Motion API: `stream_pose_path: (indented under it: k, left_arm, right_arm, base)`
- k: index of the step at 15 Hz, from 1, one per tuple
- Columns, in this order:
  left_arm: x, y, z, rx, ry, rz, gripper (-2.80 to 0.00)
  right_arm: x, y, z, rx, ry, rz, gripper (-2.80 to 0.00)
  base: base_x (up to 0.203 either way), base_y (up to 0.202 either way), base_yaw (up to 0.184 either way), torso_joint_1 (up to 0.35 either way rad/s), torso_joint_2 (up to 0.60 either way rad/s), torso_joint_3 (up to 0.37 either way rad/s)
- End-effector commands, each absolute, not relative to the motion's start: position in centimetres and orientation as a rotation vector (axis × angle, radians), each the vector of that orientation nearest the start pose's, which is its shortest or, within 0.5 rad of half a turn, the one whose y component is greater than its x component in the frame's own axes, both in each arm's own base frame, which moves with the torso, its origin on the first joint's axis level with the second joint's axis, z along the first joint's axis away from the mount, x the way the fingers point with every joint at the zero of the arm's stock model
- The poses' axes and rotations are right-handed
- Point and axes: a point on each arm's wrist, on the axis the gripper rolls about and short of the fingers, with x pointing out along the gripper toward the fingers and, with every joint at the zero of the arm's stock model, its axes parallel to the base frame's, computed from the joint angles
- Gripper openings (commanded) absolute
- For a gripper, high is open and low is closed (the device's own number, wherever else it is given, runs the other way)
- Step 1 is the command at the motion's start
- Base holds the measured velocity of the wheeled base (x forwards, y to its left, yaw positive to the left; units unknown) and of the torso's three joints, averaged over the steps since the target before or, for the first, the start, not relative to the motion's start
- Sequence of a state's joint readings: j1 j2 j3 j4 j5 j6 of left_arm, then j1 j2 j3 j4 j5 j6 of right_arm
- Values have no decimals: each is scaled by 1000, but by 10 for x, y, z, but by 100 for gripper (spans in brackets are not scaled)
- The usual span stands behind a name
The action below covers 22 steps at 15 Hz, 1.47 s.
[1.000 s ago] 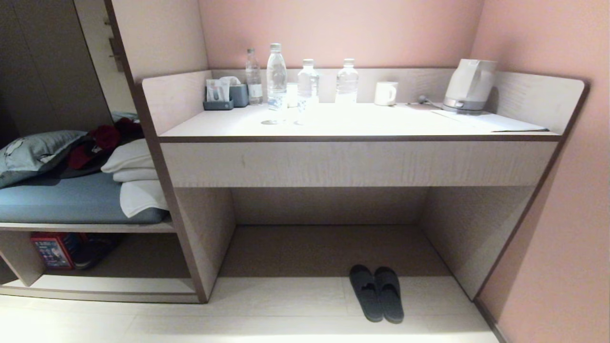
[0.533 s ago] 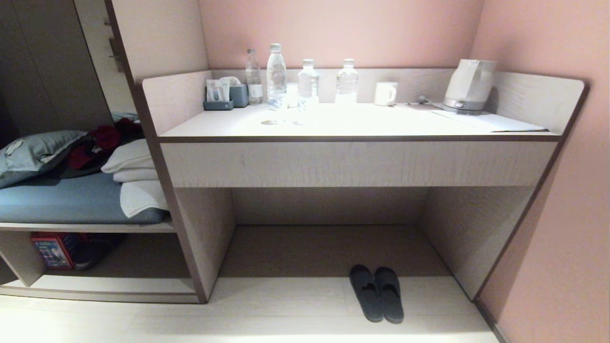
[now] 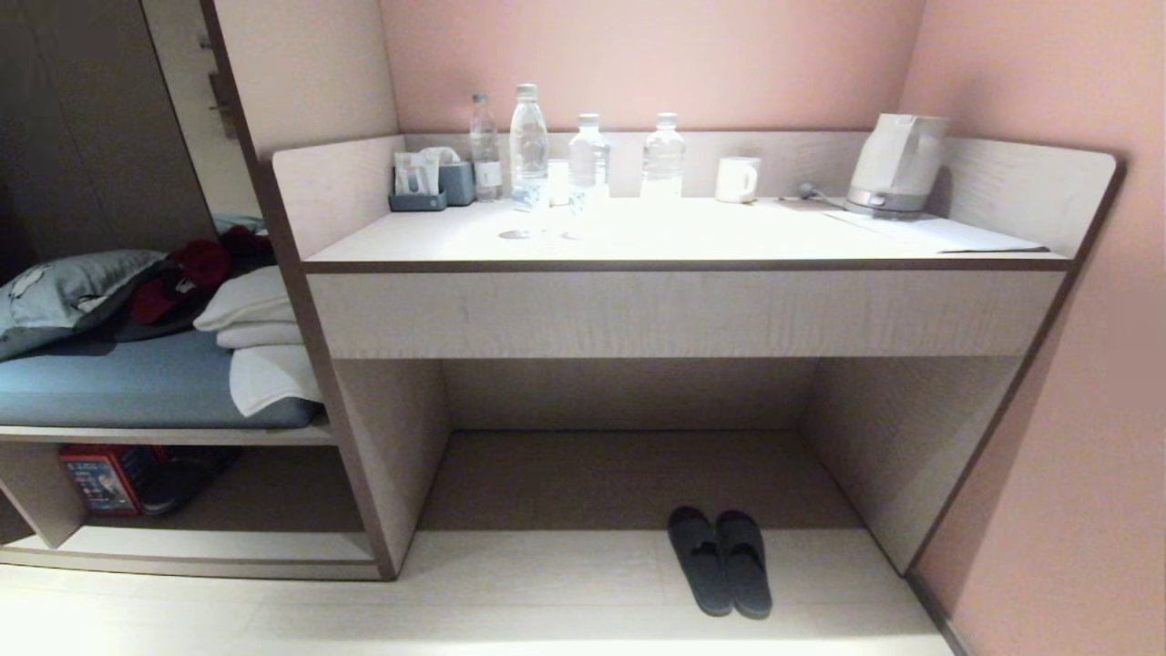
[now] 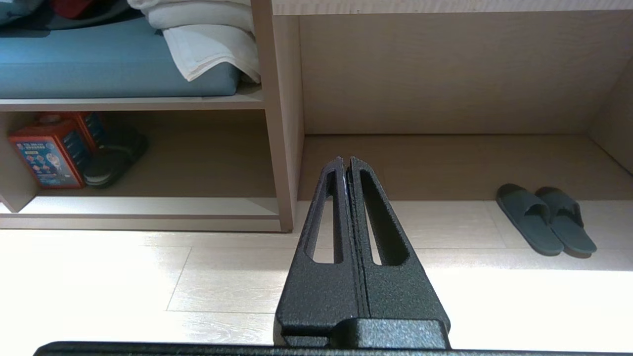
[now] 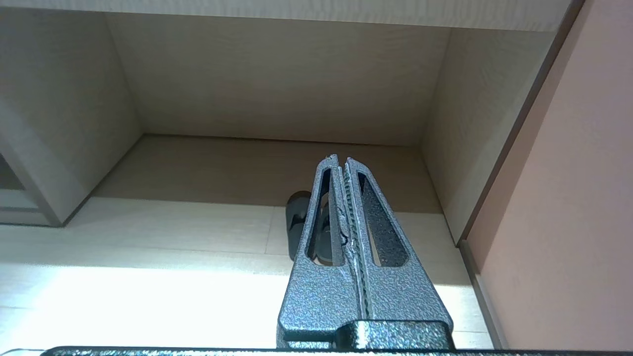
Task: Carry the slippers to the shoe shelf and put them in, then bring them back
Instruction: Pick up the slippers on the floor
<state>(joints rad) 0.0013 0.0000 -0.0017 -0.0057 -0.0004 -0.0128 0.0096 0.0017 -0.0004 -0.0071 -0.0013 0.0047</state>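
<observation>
Slippers paired at lower centre, both grippers closed, empty; probable risk: pinching one slipper only, its mate left behind.

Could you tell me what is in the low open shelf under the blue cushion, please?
In the low pale wood shoe shelf stand a red printed box and, beside it, a dark flat shoe. The shoe's far end is lost in shadow, so whether a second shoe lies there cannot be told.
</observation>
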Motion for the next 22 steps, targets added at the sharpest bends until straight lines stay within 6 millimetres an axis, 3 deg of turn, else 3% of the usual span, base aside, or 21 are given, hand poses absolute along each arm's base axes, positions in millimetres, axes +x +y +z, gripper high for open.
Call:
stream_pose_path:
  k: [1,22]
  left_arm:
    - [-23,0,77,-14,-6,1,-280]
    - [-23,0,77,-15,-6,1,-280]
  right_arm:
    - [-23,0,76,5,-6,9,-280]
    - [-23,0,76,5,-5,9,-280]
  base:
    - [0,0,0,0,0,0]
    - [0,0,0,2,3,-187]
